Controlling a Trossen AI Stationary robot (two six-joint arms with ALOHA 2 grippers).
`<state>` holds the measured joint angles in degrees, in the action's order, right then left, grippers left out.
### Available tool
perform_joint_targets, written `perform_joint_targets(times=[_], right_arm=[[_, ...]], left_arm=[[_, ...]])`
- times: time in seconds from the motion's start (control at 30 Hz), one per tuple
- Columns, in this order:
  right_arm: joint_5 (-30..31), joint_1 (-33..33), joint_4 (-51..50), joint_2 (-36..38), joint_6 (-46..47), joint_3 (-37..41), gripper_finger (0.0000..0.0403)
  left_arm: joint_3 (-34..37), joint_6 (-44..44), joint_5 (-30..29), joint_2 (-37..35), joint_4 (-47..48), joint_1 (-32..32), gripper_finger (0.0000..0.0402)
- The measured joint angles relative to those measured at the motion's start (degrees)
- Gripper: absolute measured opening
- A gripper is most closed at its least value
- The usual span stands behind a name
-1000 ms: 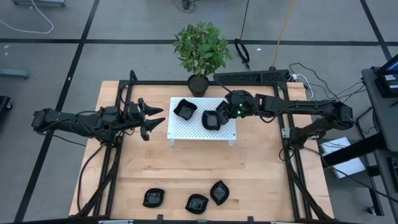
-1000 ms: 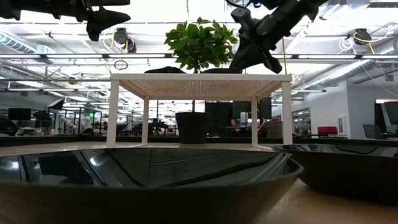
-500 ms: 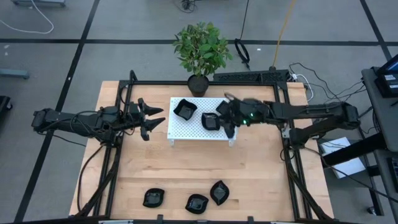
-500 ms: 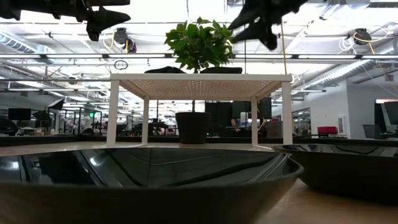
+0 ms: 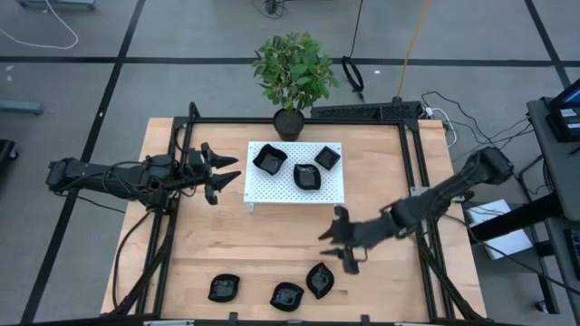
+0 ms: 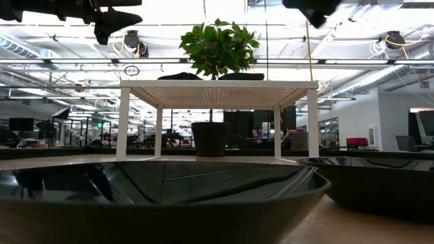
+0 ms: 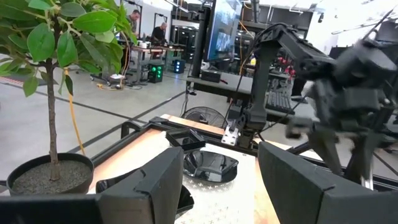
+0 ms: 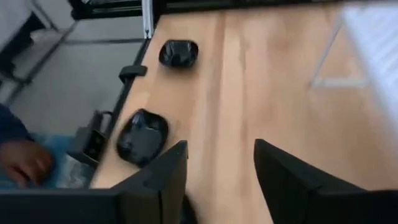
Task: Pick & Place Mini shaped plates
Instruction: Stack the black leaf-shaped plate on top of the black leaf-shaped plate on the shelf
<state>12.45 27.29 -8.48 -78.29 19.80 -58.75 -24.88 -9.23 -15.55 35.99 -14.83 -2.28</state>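
Plates: I count three black ones (image 5: 306,169) on the white stand (image 5: 268,188), three more (image 5: 287,294) near the table's front edge. My right gripper (image 5: 341,243) hangs empty, fingers spread, between stand and front plates. Left gripper (image 5: 227,174) waits just beside the stand, fingers also spread.

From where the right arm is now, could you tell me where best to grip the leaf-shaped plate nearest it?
Probably the raised rim of the leaf-shaped plate, taken from straight above: it lies flat on the table, apart from its neighbours. The right gripper hovers just beyond it, fingers open.
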Motion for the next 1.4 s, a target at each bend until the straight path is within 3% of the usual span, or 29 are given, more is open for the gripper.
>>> perform_joint_targets(times=[0.07, 0.3, 0.5, 0.87, 1.07, 1.4], right_arm=[[0.99, 1.81, -1.19, -2.79, 7.36, -1.28, 0.0188], [2.20, 10.06, -14.97, -15.90, 18.15, -7.49, 0.0188], [0.82, 10.25, -16.29, -22.87, 34.71, -7.31, 0.0184], [-7.81, 7.28, -12.46, -26.48, 38.68, -7.25, 0.0183], [-7.81, 8.33, -12.81, -26.50, 39.50, -7.25, 0.0176], [-7.61, 7.95, -14.06, -26.50, 37.97, -7.25, 0.0083]], left_arm=[[0.00, 0.00, 0.00, 0.02, 0.03, -0.02, 0.0212], [0.00, 0.00, -0.01, 0.01, 0.02, 0.00, 0.0212], [0.00, 0.00, 0.00, 0.02, 0.02, 0.00, 0.0212], [0.00, 0.00, -0.01, 0.00, 0.02, -0.01, 0.0212], [0.00, 0.00, 0.00, 0.01, 0.02, -0.01, 0.0212], [0.00, 0.00, 0.00, 0.00, 0.02, -0.02, 0.0212]])
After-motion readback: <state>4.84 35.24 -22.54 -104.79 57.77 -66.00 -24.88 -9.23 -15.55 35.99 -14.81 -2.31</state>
